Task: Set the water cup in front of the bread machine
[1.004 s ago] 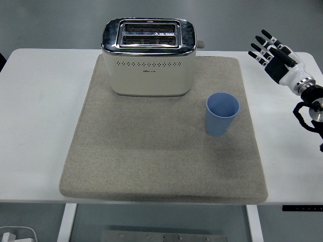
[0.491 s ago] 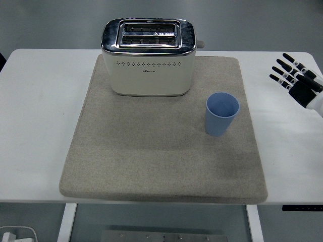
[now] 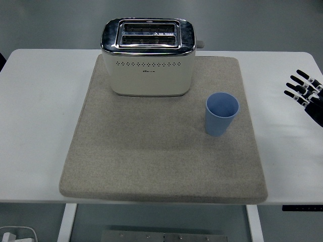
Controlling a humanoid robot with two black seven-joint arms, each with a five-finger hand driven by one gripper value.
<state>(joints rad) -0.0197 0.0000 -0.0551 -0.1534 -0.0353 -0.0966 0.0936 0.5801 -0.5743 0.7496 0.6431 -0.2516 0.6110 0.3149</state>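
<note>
Cup: you have the light-blue plastic water cup (image 3: 221,114) upright and empty on the right half of the mat, right of and nearer you than the toaster's front right corner, apart from it.
Toaster: the cream two-slot toaster with chrome top (image 3: 148,56) sits at the far middle of the mat, slots up.
Mat: the beige felt mat (image 3: 151,151) is bare in front of the toaster; your open room lies there.
Table: the white table (image 3: 35,111) shows bare strips left and right of the mat.
Right hand: your black right hand (image 3: 306,93) is at the right edge, fingers spread, holding nothing, well apart from the cup.
</note>
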